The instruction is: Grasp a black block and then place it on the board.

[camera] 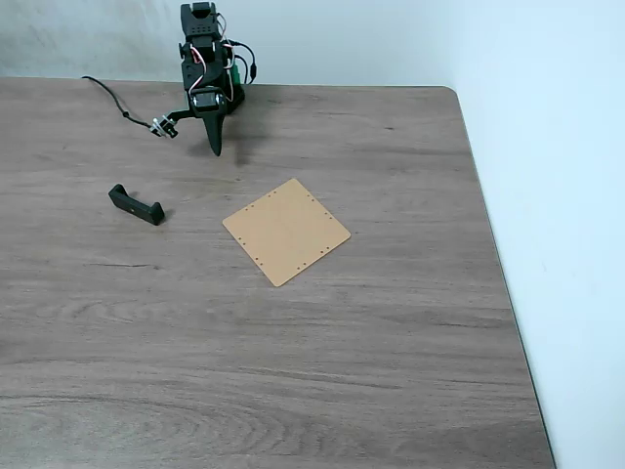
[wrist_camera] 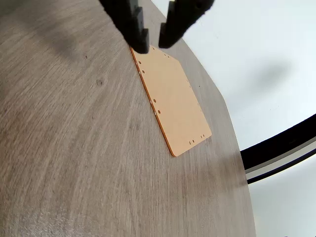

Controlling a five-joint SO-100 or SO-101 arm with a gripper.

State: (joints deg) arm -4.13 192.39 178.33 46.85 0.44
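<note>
Beyond the pincer (wrist_camera: 153,45) lay the board (wrist_camera: 172,100), bare on the worktop (wrist_camera: 74,148). Its jaws stood slightly apart, empty. The black block (camera: 136,205) lay well apart.

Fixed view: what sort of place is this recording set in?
Probably a plain indoor workbench or desk setup: a wood-grain table against a bare white wall, holding a small wired robot arm, a black block and a tan board.

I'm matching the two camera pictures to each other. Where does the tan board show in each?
Fixed view: the board lies flat at the picture's middle, turned like a diamond, right of the black block.
Wrist view: the board runs from top centre down to the right, just under the hand.
Shared landmark: the table's rounded corner.
</note>
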